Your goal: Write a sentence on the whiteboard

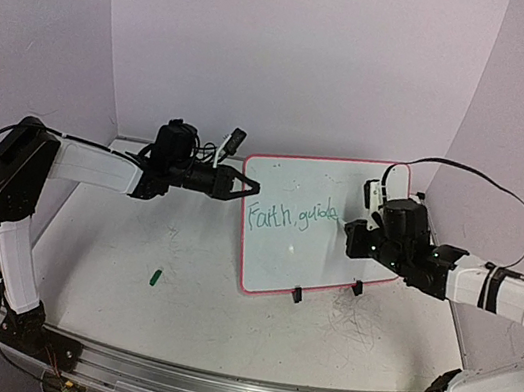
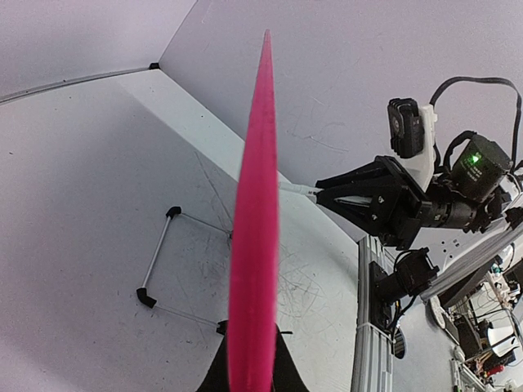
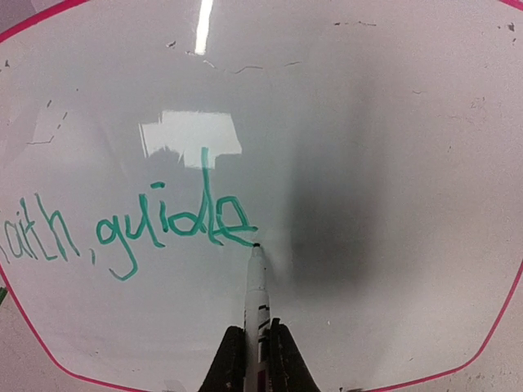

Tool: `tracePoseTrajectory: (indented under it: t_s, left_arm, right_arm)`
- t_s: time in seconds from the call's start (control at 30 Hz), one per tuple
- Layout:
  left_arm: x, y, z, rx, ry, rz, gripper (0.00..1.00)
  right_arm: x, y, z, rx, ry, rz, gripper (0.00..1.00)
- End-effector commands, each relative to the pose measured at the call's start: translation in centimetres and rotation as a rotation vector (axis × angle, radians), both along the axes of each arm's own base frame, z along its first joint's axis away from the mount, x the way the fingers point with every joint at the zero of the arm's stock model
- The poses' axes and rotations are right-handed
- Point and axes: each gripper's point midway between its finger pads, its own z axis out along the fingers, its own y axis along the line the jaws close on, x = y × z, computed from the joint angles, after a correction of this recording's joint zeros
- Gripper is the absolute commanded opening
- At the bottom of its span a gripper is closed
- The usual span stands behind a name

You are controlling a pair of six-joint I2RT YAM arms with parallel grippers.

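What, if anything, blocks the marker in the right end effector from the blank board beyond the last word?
Nothing visible. The marker tip touches the whiteboard just past the sentence; bare surface lies beyond.

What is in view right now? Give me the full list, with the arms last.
whiteboard: one, white with a pink-red frame, standing on edge mid-table
sentence: one unfinished line, green, reads "Faith, guide", on the board's face
marker: one, white barrel, tip at the last letter written
clip feet: two, black, at the board's lower edge
small green piece: one, green, lying on the table left of the board; too small to identify
wire frame: one, grey with black ends, on the table behind the board
table: one, white, scuffed
left gripper: one, black, shut on the board's left edge
right gripper: one, black, shut on the marker
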Motion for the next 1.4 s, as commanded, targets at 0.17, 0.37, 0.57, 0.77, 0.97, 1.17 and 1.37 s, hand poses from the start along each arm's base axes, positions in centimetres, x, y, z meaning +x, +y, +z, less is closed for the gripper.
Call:
tracePoseTrajectory:
  t_s: [0.17, 0.37, 0.57, 0.77, 0.97, 1.17, 1.37]
  left_arm:
    - [0.9, 1.0, -1.1, 0.073, 0.022, 0.079, 0.00]
    - [0.9, 1.1, -0.8, 0.072, 0.015, 0.081, 0.00]
    - [1.0, 1.0, -1.1, 0.074, 0.023, 0.080, 0.00]
    - [1.1, 0.9, -0.9, 0.071, 0.018, 0.080, 0.00]
    - [1.0, 0.9, -0.9, 0.073, 0.019, 0.079, 0.00]
    - [1.0, 0.9, -0.9, 0.072, 0.018, 0.077, 0.00]
    - [1.0, 1.0, -1.0, 0.074, 0.018, 0.080, 0.00]
  right_arm:
    - [1.5, 0.0, 4.6, 0.089, -0.101, -0.015, 0.00]
    - [2.0, -0.3, 4.4, 0.073, -0.110, -0.038, 0.00]
    - [2.5, -0.3, 4.1, 0.069, -0.112, -0.053, 0.00]
    - [2.9, -0.4, 3.6, 0.060, -0.110, -0.072, 0.00]
    - [2.2, 0.1, 3.5, 0.067, -0.103, -0.024, 0.00]
    - [1.6, 0.4, 2.2, 0.066, -0.062, 0.007, 0.00]
    - [0.9, 0.1, 1.4, 0.064, -0.040, 0.010, 0.00]
